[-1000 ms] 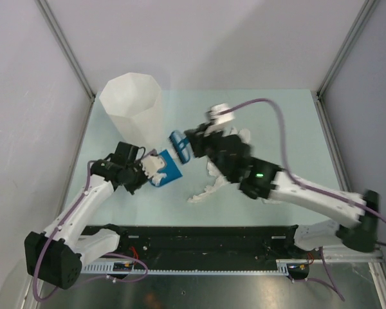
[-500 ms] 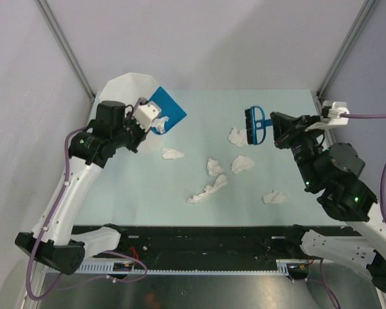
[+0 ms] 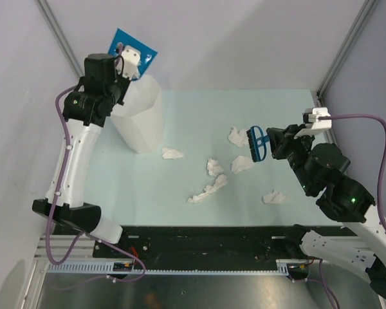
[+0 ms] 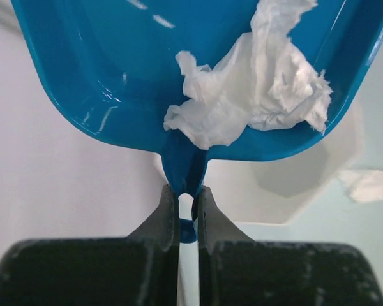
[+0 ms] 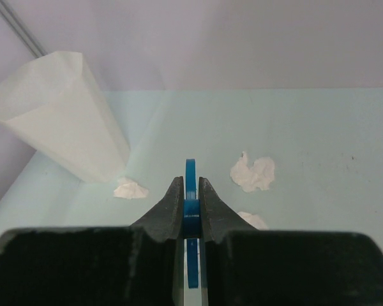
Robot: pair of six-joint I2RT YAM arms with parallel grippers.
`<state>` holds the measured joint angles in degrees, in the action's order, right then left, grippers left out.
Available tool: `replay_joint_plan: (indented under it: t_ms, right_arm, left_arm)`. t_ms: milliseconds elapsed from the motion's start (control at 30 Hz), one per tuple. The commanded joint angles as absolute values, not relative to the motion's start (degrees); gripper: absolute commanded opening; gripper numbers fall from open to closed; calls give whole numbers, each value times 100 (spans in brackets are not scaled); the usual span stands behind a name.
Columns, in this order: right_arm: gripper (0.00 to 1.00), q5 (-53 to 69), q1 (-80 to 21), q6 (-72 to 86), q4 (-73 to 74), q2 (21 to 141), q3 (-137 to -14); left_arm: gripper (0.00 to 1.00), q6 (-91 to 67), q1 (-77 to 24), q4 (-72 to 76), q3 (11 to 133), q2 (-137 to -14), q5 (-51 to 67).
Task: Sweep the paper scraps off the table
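My left gripper [image 4: 186, 191] is shut on the handle of the blue dustpan [image 4: 115, 76], which holds one white paper wad [image 4: 255, 95]. In the top view the dustpan [image 3: 134, 53] is raised above the far rim of the tall white bin [image 3: 140, 119]. My right gripper [image 5: 190, 185] is shut on a blue brush [image 3: 257, 143] held above the table's right middle. Several paper scraps lie on the mint-green table [image 3: 180, 109]: one by the bin [image 3: 172, 153], a cluster in the middle [image 3: 215, 167] and one at the near right [image 3: 274, 197].
Grey walls border the table on three sides, with a black front rail [image 3: 199, 235] at the near edge. The bin [image 5: 57, 121] stands at the far left corner. The right arm's cable [image 3: 367, 119] loops over the right side.
My left arm has lifted the dustpan with its wad from the bin's side to above the bin's far rim. My right arm and brush have moved to the right.
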<state>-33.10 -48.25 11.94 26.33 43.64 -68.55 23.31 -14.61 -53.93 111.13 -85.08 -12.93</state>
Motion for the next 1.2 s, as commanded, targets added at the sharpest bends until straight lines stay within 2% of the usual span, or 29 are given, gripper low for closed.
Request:
replay_joint_plan:
  t_ms: [0,133,300,467,833,1167]
  right_arm:
    - [0,-2858,-4799,1178,2628,4324,-6794]
    - [0,-2199,-4799,1002,2426,4526,-6671]
    - [0,-1215,-4790,1037,2224,4728,-6610]
    - [0,-923,-4781,1099,2013,4693,-6452]
    - [0,-949,-4799,862,2065,4737,-6381]
    - [0,-492,-4852,738,1969,4966,-6363]
  left_arm:
    - [0,2898,-1503,-5274,11821,-8823,-3056]
    - [0,3742,-1827,-5159,11892,-9105,-4653]
    - [0,4788,-1960,-5045,11655,-9422,-5764]
    - [0,5771,-1960,-4380,11313,-9562,-6643]
    - [0,7057,-1960,-3095,9968,-9413,-7031]
    - [0,9463,-2162,-30,8360,-8710,-7190]
